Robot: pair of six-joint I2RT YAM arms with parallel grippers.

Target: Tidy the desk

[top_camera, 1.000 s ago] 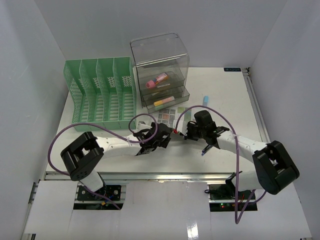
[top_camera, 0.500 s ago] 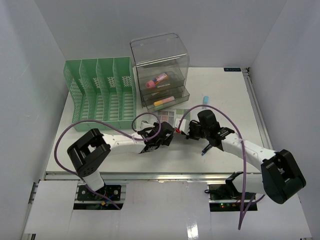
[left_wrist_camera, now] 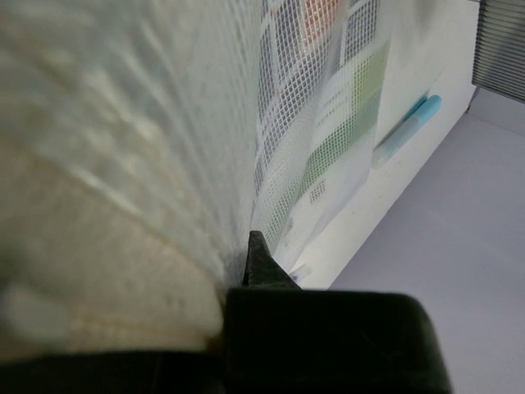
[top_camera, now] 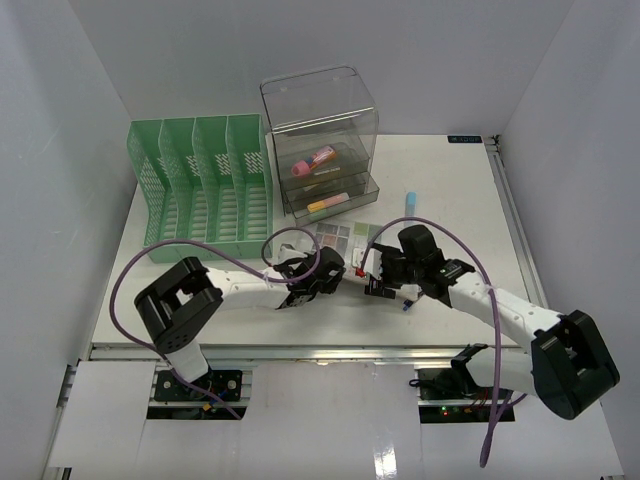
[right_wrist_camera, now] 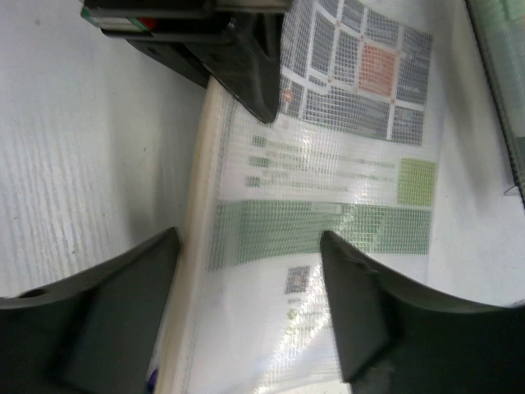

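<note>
Left jaws tight on mesh pouch (left_wrist_camera: pixel 312 139)

From here I read the desk (top_camera: pixel 450 200) top as smooth matt white, front rail (top_camera: pixel 300 352) bare metal. Mesh pouch (right_wrist_camera: pixel 328 213): glossy clear plastic w/ woven grid, printed paper inside. File rack (top_camera: pixel 205 200): perforated green plastic. Drawer box (top_camera: pixel 320 105): shiny clear grey plastic.

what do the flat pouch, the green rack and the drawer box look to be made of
Flat pouch: likely soft, glossy plastic film with a woven white grid; printed sheets show through and glare sits on it.
Green rack: perforated mint walls, matt; plastic or coated metal, cannot tell which.
Drawer box: hard, clear grey-tinted plastic, glossy; its coloured contents show through.
</note>
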